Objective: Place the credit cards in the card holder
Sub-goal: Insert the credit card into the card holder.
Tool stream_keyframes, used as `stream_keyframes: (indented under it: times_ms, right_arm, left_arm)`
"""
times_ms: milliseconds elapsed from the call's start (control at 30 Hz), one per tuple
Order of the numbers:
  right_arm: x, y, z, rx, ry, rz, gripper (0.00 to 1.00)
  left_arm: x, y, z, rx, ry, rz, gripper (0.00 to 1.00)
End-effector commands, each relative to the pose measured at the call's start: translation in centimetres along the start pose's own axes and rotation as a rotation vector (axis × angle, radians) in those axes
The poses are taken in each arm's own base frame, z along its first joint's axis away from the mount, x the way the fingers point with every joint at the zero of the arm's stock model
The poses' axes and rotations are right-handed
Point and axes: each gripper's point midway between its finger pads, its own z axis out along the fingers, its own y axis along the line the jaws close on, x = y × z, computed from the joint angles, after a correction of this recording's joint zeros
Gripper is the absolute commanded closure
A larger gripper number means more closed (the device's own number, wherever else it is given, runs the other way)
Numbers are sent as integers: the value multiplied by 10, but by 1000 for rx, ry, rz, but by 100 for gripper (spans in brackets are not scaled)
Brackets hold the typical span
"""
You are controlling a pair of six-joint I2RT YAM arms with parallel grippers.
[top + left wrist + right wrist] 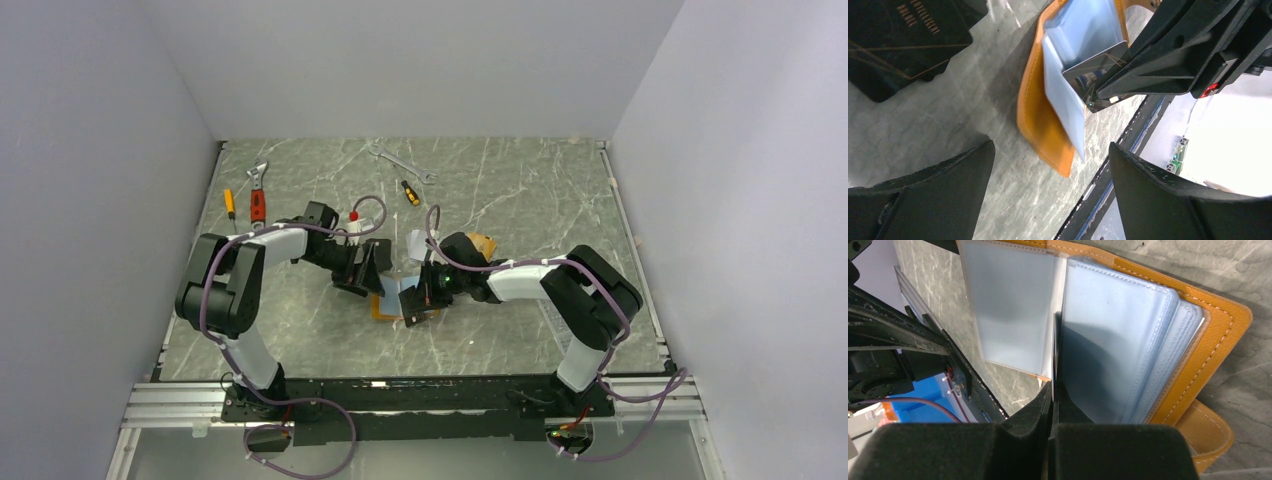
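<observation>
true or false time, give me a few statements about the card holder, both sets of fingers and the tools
1. The card holder lies open on the table. True.
2. The left fingers are clamped on a card. False: they stand wide apart and hold nothing.
3. The right fingers pinch a black card at the clear pockets. True.
4. The wrench lies on the card holder. False: it lies on the table, well behind it.
</observation>
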Motion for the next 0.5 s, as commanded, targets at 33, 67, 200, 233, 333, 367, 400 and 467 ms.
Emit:
stream_keyframes:
  times_ms: [33,67,200,233,333,367,400,467]
  right_arm:
    - [-5,1,2,-4,-13,-7,100]
    - [-5,1,3,-5,-14,-7,100]
    - [-5,2,1,-8,-19,-8,100]
    - [-5,1,1,-6,-20,-7,100]
    - [-5,2,-2,-8,-26,-11,100]
    - [-5,3,-3,-10,-30,-11,100]
    - [-4,3,-4,-17,-35,-12,100]
    - [-8,5,-8,-35,-65,-7,100]
  left_arm:
    - [-11,-15,14,54,-28,55,14]
    - [-11,-15,17,51,-25,58,16]
    - [-15,-12,25,41,-11,46,30]
    - [-15,-9,26,31,-8,46,35]
    - [-14,-2,27,-1,1,48,57]
    - [-13,-2,27,-3,1,48,65]
    - [-12,-3,27,-1,-1,52,70]
    - [-11,-4,26,3,-2,54,74]
